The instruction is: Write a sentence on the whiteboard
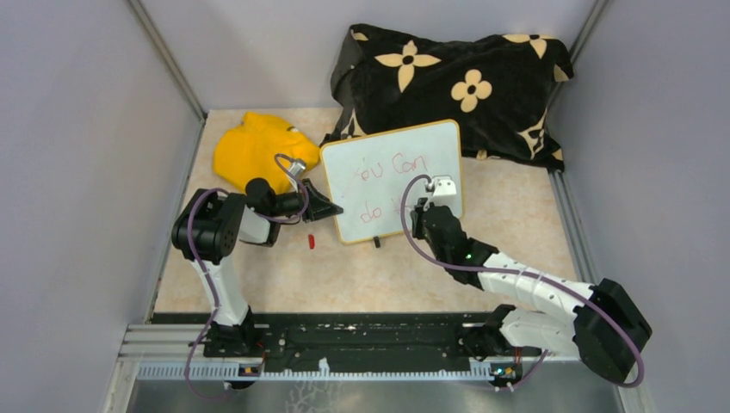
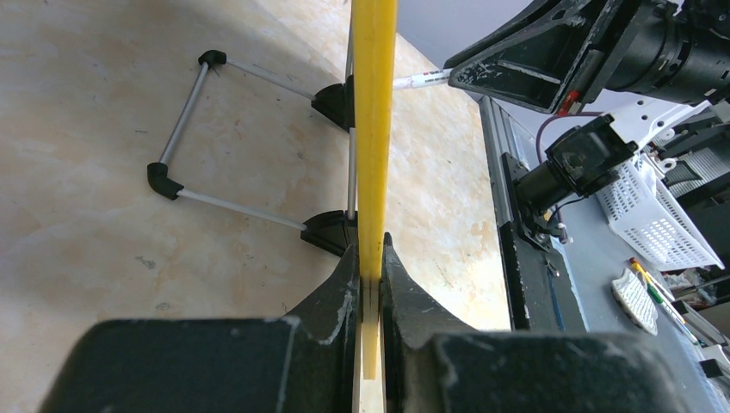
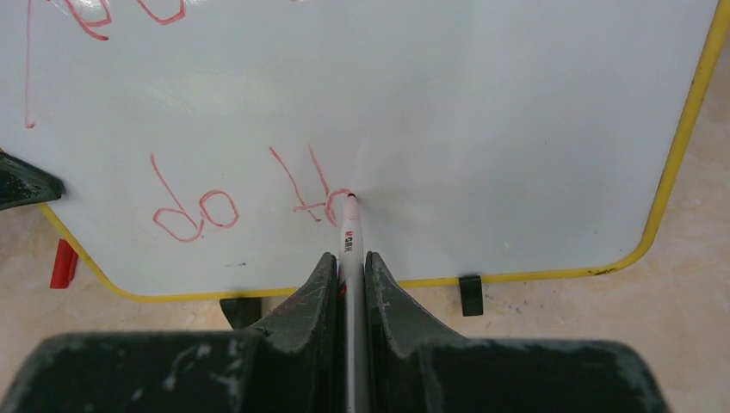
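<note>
The whiteboard point(image 1: 396, 176) stands tilted on its wire stand in the middle of the table. Red marker writing point(image 1: 387, 168) reads "You Can" on top and "do th" point(image 3: 250, 202) below. My left gripper point(image 1: 331, 209) is shut on the board's left yellow rim point(image 2: 374, 129), seen edge-on in the left wrist view. My right gripper point(image 1: 423, 217) is shut on a white red-tipped marker point(image 3: 348, 237). The tip touches the board at the end of the "h".
A yellow cloth point(image 1: 254, 146) lies at the back left. A black pillow with tan flowers point(image 1: 456, 82) sits behind the board. A red marker cap point(image 1: 312, 242) lies on the table by the board's lower left corner. Grey walls close in both sides.
</note>
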